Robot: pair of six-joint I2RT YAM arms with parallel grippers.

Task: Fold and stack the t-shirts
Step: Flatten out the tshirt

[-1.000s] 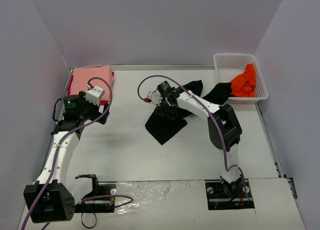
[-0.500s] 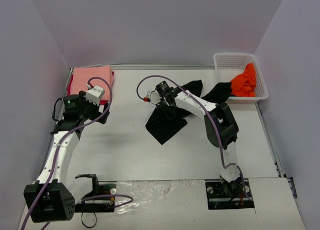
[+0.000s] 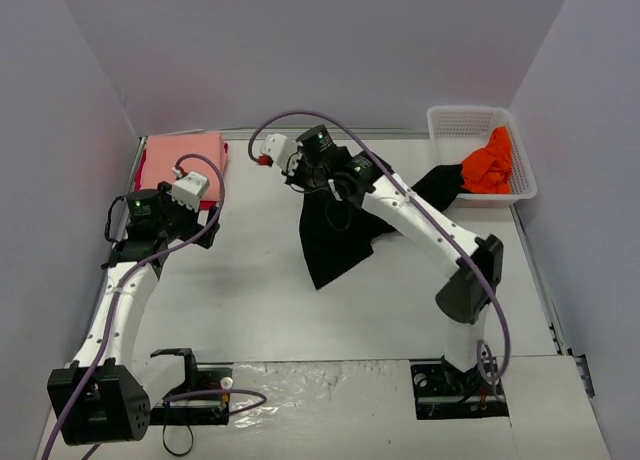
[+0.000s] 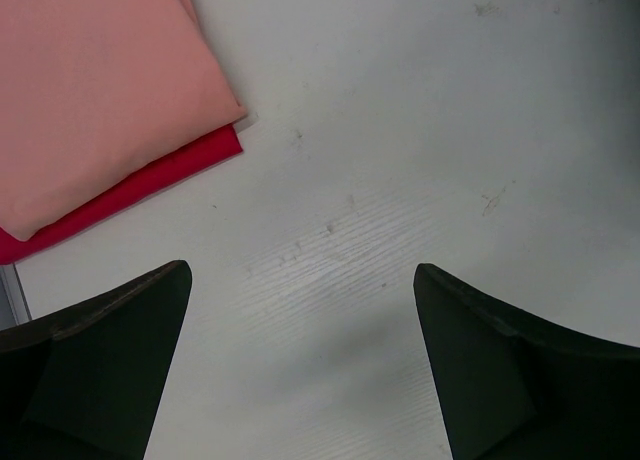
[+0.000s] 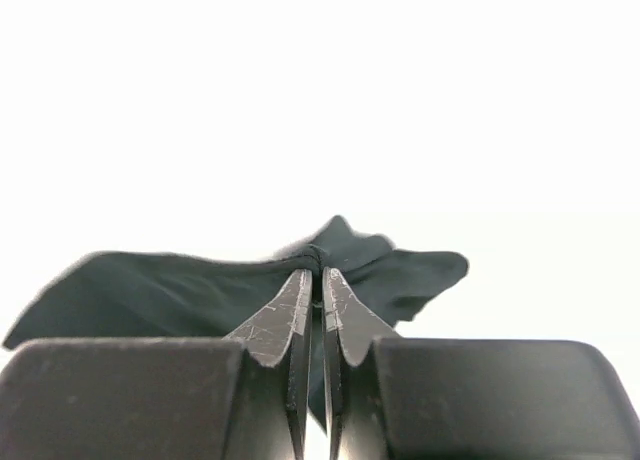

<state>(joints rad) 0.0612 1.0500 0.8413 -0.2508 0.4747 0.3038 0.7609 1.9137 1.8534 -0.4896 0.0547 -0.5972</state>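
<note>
**Right arm.** Right pincer (image 5: 312, 272) is closed on a bunched fold of the large black cloth t-shirt (image 3: 335, 245). In the right wrist view the two fingertips meet with only a thin pinch of dark cloth between them, and the rest of the shirt spreads out left and right behind them. From the top camera, the arm reaches across toward the far middle of the white worktop (image 3: 250, 300). The gripped part of the shirt is raised there. The cloth runs down from the pincer toward the near side and ends in a pointed corner lying on the worktop.

A second stretch of the same black cloth runs off to the right and reaches the left wall of the white plastic mesh basket (image 3: 465, 115). I cannot tell whether it hangs over the rim or only touches it.

**Left arm.** Left pincer (image 4: 300, 280) is open, fingers wide apart with nothing between them. It hovers over bare worktop just beside the folded stack.

**Stack, far left corner.**
- The folded salmon-pink cloth t-shirt (image 4: 90, 90) is on top.
- The folded red cloth t-shirt (image 4: 150, 185) is directly beneath it. Only a strip shows along the edge nearest the pincer.

**Basket, far right corner.** The bright orange cloth t-shirt (image 3: 490, 165) lies crumpled inside, against the near right side.
</note>
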